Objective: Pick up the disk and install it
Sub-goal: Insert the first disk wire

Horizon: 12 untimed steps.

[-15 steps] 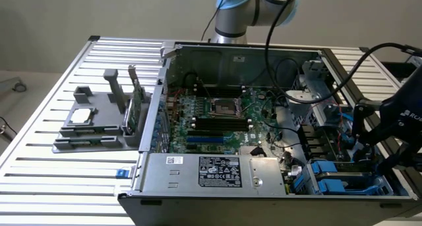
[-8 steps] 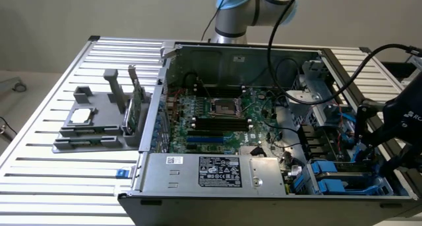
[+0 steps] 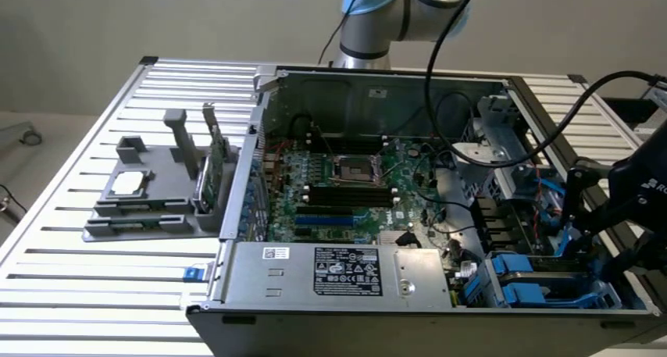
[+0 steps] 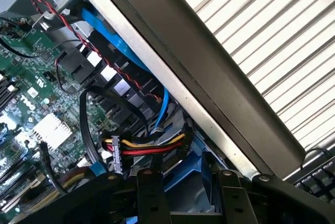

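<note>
The disk (image 4: 180, 176) shows as a blue plastic carrier around a grey body, spanning the gap between my two black fingers (image 4: 151, 192). My gripper (image 4: 187, 179) is part open above the disk. It hangs low over the drive bay (image 3: 536, 275) in the front corner of the open computer case, on the exterior view's right. There my gripper (image 3: 592, 244) appears as a dark shape just above the blue bay fittings. The disk's label side is hidden.
The case's grey side wall (image 4: 209, 77) runs close beside the gripper. A blue data cable (image 4: 163, 110) and a red, yellow and black power lead (image 4: 149, 146) lie just ahead of the fingers. The motherboard (image 3: 344, 185) fills the middle. A grey holder (image 3: 156, 197) stands on the slatted table.
</note>
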Each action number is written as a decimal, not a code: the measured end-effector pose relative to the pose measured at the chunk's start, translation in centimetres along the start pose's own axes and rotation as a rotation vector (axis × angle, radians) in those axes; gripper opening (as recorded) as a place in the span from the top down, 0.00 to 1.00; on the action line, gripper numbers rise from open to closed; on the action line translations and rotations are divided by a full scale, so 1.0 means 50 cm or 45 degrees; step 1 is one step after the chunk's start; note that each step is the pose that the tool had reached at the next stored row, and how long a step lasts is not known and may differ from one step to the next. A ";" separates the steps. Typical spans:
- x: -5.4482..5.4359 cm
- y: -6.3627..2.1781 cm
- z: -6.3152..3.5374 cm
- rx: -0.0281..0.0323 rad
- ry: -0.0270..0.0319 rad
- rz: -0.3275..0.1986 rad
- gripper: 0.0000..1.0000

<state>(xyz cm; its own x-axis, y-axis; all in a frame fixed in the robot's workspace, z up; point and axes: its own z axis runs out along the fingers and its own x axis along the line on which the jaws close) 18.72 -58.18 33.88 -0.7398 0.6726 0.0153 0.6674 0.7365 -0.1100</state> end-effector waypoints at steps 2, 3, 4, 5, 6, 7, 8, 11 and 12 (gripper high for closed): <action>-0.001 -0.001 0.000 -0.0090 0.0089 0.007 0.57; -0.001 -0.001 0.000 -0.0117 0.0117 0.011 0.57; -0.002 -0.002 0.000 -0.0127 0.0129 0.015 0.57; -0.003 -0.003 0.000 -0.0129 0.0135 0.019 0.57; -0.005 -0.004 0.000 -0.0130 0.0139 0.023 0.57; -0.006 -0.006 0.001 -0.0131 0.0143 0.028 0.57; -0.007 -0.007 0.001 -0.0131 0.0148 0.032 0.57; -0.010 -0.011 0.001 -0.0136 0.0168 0.049 0.57; -0.011 -0.012 0.001 -0.0141 0.0178 0.056 0.57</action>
<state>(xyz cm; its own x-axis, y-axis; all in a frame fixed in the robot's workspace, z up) 18.75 -58.99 33.88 -0.7085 0.7053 0.0246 0.7002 0.7069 -0.0998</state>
